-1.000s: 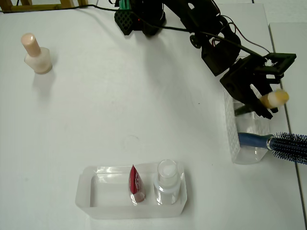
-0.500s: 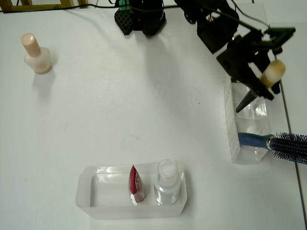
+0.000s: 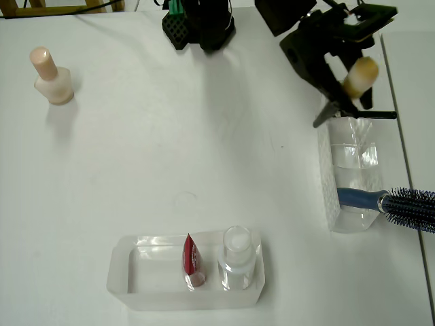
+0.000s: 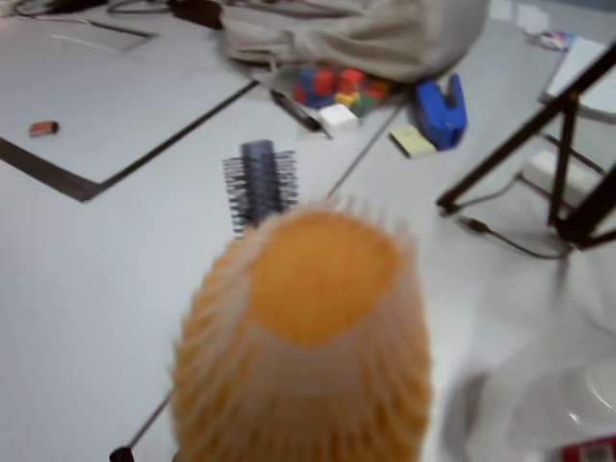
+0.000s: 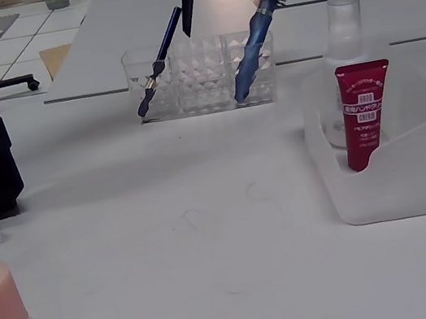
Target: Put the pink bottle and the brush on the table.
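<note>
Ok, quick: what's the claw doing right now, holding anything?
Claw: closed on the brush, lifted above the clear organizer.

1. Pink bottle point(image 3: 53, 76): pale pink-beige body, peach cap.
2. Brush point(image 3: 359, 73): cream-yellow bristles, dark handle.
3. Pincer point(image 3: 346, 64): black.
4. Table point(image 3: 170, 149): plain white.
5. Hairbrush point(image 3: 397, 202): blue handle, dark bristles.
6. Tube point(image 5: 363, 112): red, white label.
</note>
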`<state>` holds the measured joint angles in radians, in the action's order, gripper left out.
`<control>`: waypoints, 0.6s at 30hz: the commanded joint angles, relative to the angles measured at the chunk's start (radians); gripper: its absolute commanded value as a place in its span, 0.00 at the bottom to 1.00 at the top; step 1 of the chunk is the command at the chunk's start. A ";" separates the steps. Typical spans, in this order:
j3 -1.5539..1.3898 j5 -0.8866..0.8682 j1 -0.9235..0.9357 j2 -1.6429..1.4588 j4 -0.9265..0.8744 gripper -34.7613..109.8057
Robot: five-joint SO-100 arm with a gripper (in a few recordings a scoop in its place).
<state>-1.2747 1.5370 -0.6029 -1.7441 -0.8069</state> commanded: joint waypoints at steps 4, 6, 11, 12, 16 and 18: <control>0.087 0.002 0.104 -0.098 -0.160 0.24; 0.087 0.005 0.167 -0.114 -0.221 0.24; 0.069 0.006 0.293 -0.141 -0.337 0.24; 0.063 0.006 0.314 -0.146 -0.357 0.24; -0.017 0.028 0.426 -0.190 -0.445 0.24; -0.069 0.041 0.469 -0.219 -0.468 0.24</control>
<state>-1.3100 1.5570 -0.1549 -1.8853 -1.2502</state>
